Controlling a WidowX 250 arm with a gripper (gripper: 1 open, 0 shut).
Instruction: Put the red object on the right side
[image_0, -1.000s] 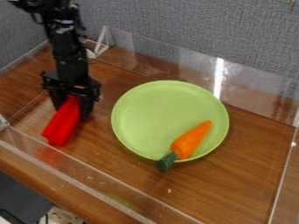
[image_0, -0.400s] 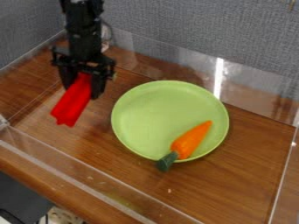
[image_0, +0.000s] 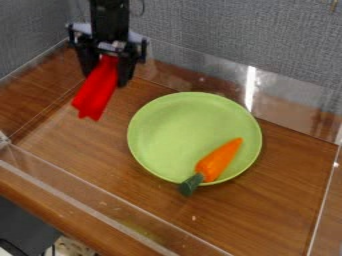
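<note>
The red object (image_0: 96, 90), a plain bright red elongated block, hangs tilted above the wooden table at the left, lifted off the surface. My gripper (image_0: 108, 62) is shut on its upper end, with the black fingers (image_0: 88, 55) on either side of it. The block's lower end points down and to the left, left of the green plate (image_0: 167, 130). An orange carrot with a green top (image_0: 214, 163) lies on the plate's front right part.
A clear plastic wall (image_0: 80, 205) runs around the wooden table (image_0: 287, 185). A grey textured backdrop stands behind. Bare wood shows to the right of the plate.
The gripper has lifted the red block off the table and carried it up and to the right, toward the back of the table. The plate and carrot have not moved.
</note>
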